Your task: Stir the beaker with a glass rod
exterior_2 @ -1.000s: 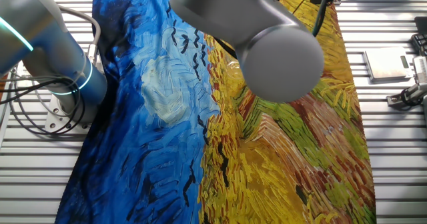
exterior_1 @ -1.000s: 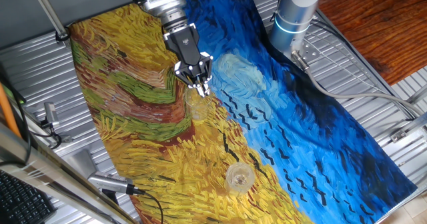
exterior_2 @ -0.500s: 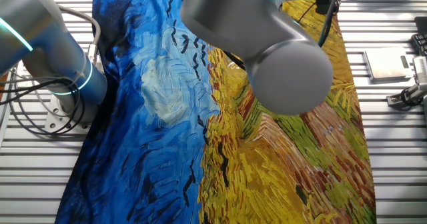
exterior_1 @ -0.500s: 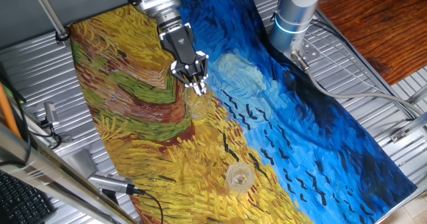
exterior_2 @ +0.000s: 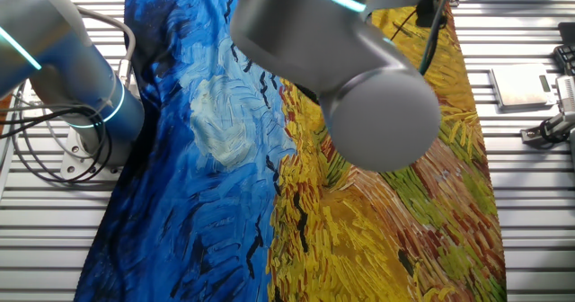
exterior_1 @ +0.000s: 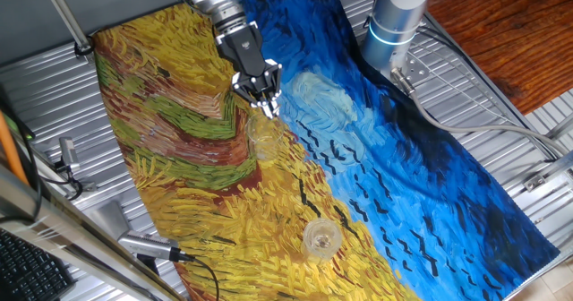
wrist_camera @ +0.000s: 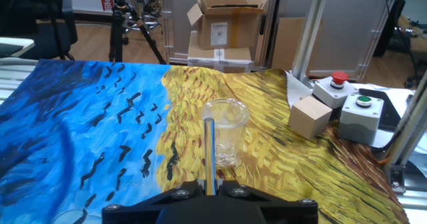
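In the hand view my gripper (wrist_camera: 209,185) is shut on the glass rod (wrist_camera: 209,151), a thin clear stick that points away from the jaws. Its far end lies over the left side of the beaker (wrist_camera: 227,134), a small clear glass cylinder standing upright on the yellow part of the painted cloth. I cannot tell if the tip is inside the glass. In one fixed view the gripper (exterior_1: 269,107) hangs just above the faint beaker (exterior_1: 262,140). In the other fixed view the arm (exterior_2: 359,86) hides both.
A second glass vessel with a whitish rim (exterior_1: 320,238) stands nearer the cloth's front edge. A wooden block (wrist_camera: 309,116) and two button boxes (wrist_camera: 360,117) sit at the cloth's right side. The arm's base (exterior_1: 394,19) is at the back.
The gripper with the rod has shifted a little at the same height over the beaker. The arm's elbow has swung in the other fixed view. The beaker has stayed put.
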Robot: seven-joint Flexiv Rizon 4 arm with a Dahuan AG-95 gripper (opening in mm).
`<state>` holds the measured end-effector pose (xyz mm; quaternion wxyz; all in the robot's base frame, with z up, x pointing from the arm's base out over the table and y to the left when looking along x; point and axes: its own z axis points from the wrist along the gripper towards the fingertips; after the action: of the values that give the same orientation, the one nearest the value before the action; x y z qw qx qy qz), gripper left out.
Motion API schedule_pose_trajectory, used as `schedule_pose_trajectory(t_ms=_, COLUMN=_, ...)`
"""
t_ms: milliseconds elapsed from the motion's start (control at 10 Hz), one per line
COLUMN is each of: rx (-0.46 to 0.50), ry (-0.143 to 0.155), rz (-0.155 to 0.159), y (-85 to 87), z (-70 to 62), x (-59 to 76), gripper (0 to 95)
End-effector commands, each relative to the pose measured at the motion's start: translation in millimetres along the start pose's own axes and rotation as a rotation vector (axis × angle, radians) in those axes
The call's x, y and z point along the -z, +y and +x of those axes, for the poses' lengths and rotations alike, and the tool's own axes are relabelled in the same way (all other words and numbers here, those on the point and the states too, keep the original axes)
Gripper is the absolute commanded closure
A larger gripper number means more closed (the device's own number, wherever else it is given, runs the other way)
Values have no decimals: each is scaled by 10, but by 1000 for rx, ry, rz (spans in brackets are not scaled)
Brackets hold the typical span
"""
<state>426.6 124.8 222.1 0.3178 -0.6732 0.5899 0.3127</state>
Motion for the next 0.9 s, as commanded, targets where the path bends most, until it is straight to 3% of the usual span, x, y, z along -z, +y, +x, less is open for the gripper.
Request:
schedule_pose_trajectory(t_ms=100, rx=-4, ry=-1, rz=2, y=46, z=-9, x=7, gripper=950)
schedule_pose_trajectory(t_ms=500, rx=-15, ry=9, rz=6, y=169, z=-82, x=31, gripper=950)
schedule_pose_trajectory(t_ms=900, rx=-33, ry=9, rz=13, y=179, z=-140, x=29, gripper=950)
